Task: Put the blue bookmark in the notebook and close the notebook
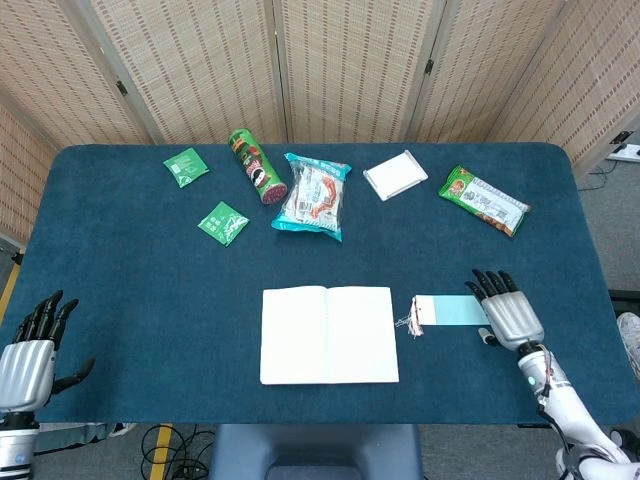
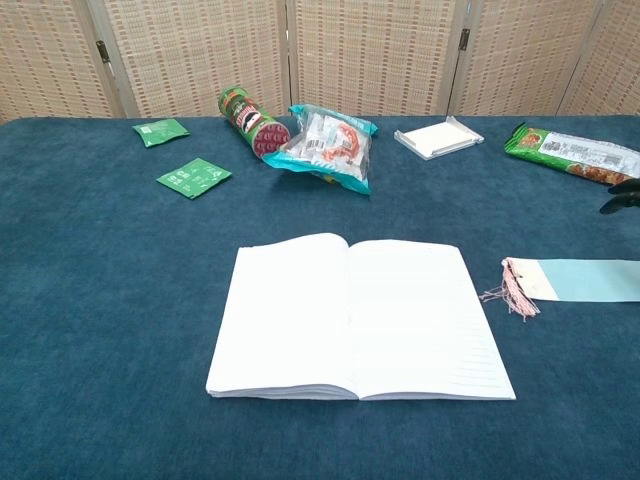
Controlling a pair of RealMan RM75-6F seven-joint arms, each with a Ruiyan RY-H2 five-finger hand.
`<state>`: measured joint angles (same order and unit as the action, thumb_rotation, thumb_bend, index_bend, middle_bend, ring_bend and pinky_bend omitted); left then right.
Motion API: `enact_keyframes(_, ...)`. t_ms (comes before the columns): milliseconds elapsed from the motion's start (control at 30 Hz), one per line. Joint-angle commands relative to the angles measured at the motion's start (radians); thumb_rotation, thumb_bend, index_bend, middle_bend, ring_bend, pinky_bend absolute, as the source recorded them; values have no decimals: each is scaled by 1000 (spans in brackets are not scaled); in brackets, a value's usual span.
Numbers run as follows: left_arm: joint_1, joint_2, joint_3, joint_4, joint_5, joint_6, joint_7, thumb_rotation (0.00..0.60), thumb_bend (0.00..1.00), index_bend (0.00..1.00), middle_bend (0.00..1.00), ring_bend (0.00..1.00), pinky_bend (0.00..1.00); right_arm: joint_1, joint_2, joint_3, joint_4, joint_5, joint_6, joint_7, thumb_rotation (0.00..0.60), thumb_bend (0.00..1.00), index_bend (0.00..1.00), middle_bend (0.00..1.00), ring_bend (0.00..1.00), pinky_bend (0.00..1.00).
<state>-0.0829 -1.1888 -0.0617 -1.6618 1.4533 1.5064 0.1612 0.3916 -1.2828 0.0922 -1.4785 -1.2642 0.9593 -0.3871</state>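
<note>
In the head view the right hand point(image 1: 508, 316) covers the outer end of the blue bookmark point(image 1: 448, 311); whether it touches the card cannot be told. The chest view cuts the bookmark off at its right edge and shows only dark fingers point(image 2: 625, 194) there. The left hand point(image 1: 30, 356) shows only in the head view. The snack packets' print is perhaps too small to read.
</note>
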Motion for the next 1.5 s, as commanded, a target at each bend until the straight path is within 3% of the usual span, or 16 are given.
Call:
enact_keyframes(33,0,2,2,2,-1,-4,-2,600,253,129,0,13,162,31,-29,2,20,51,-49,-46,600,213,145,0,0,0)
enact_keyframes(867,2,5,8,19,-12,-18,-15,600,253,129,0,13,162,124,-109,-30,88,239,-126,-157,600,227,187,0,0,0)
enact_keyframes(1267,2,9,3,11,-14,-13,-8,600,253,129,0,13,162,150,-110,-37,108,269,-144,-128,600,254,198,0,0,0)
enact_keyframes(1500,1,10,0,4,-13,-10,-2,600,253,129,0,13,162,158,-112,-41,115,265,-137,-109,600,283,265,7,0,0)
